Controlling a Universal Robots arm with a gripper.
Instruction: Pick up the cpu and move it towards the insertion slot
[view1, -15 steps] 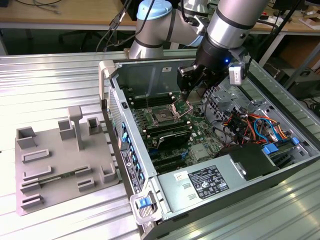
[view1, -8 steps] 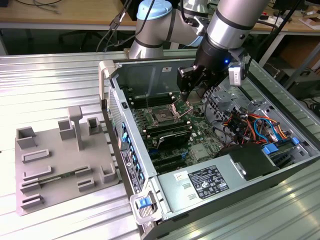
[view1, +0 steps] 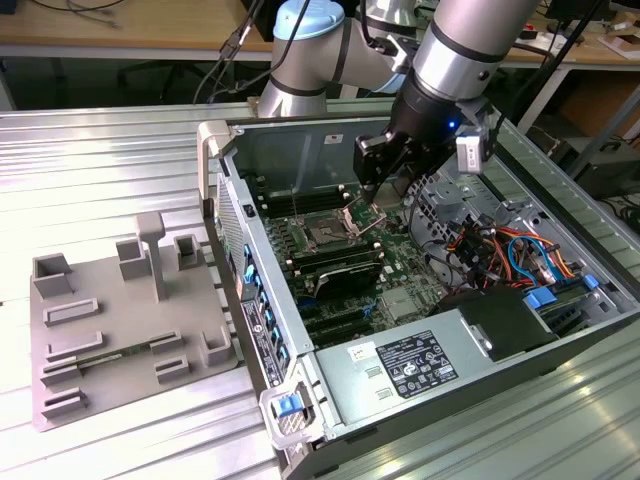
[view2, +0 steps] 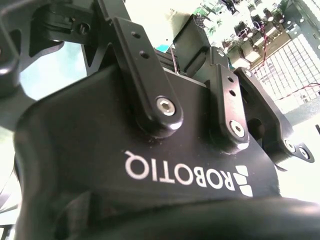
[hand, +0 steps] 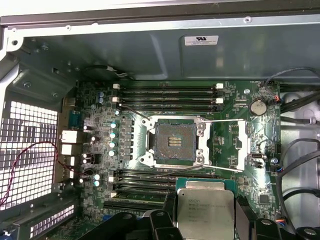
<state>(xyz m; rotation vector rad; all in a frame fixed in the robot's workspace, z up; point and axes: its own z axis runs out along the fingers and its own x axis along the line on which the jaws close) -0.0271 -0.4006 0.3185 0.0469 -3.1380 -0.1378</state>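
Grey plastic forms the fixture tray (view1: 120, 330) with raised blocks, which we see lying on the ribbed metal table (view1: 90, 160) toward the exterior view's left of the open computer case (view1: 330, 400). Inside the case, we find the green motherboard (hand: 240, 100), and on it the insertion slot (hand: 175, 142), a dark square socket ringed by a steel frame with its bracket swung open; long black memory slots (hand: 167, 92) run along two opposite sides of the socket. Just beside the socket, in the first wrist view, we see the cpu (hand: 205, 212), silvery-topped, clamped between the black fingers (hand: 170, 207) of the gripper (view1: 372, 197). In the exterior view, we place the gripper above the motherboard, near the socket (view1: 328, 235), with the silver robot arm (view1: 460, 50) rising behind it.
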